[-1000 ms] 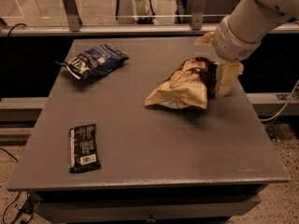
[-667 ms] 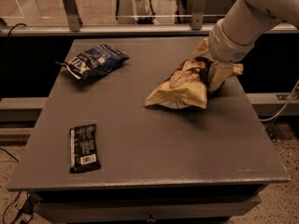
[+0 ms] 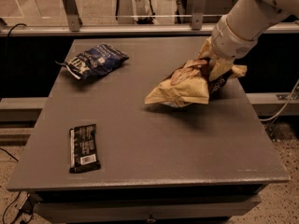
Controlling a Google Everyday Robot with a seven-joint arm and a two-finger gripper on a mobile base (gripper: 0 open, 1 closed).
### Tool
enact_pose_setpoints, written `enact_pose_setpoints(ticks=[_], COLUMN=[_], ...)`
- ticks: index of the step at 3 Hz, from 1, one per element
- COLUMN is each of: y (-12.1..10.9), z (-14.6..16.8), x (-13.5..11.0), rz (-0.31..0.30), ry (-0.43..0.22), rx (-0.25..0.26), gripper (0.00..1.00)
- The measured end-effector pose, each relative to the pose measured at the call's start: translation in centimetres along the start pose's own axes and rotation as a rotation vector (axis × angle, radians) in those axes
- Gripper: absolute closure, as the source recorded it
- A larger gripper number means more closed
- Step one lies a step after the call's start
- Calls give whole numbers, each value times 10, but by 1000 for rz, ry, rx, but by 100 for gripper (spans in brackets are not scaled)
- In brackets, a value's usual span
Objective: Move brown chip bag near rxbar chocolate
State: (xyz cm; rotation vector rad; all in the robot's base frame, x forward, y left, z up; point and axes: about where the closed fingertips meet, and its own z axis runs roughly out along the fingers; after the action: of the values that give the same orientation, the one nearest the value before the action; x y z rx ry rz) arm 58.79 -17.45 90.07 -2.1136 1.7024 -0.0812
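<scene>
The brown chip bag [image 3: 180,90] lies at the right middle of the grey table [image 3: 187,143], its right end raised and crumpled. My gripper [image 3: 216,73] comes down from the upper right and is shut on that right end of the bag; the fingers are mostly hidden by the bag's folds. The bag's left end still rests on the table. The rxbar chocolate [image 3: 84,147], a flat black bar with a white barcode patch, lies near the front left corner, far from the bag.
A dark blue chip bag [image 3: 93,60] lies at the back left of the table. A rail with metal posts [image 3: 70,8] runs behind the table. The table's right edge is close to the gripper.
My gripper closed on the bag's right end. That end of the bag has lifted and crumpled.
</scene>
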Motion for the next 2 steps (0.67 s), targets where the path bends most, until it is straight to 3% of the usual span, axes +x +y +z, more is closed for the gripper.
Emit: enact_pose_setpoints(ticks=[1, 2], y=[-10, -18], z=[-35, -73], x=[-5, -17], rz=[55, 72], ry=[-59, -83], rx=[15, 57], gripper=[100, 100])
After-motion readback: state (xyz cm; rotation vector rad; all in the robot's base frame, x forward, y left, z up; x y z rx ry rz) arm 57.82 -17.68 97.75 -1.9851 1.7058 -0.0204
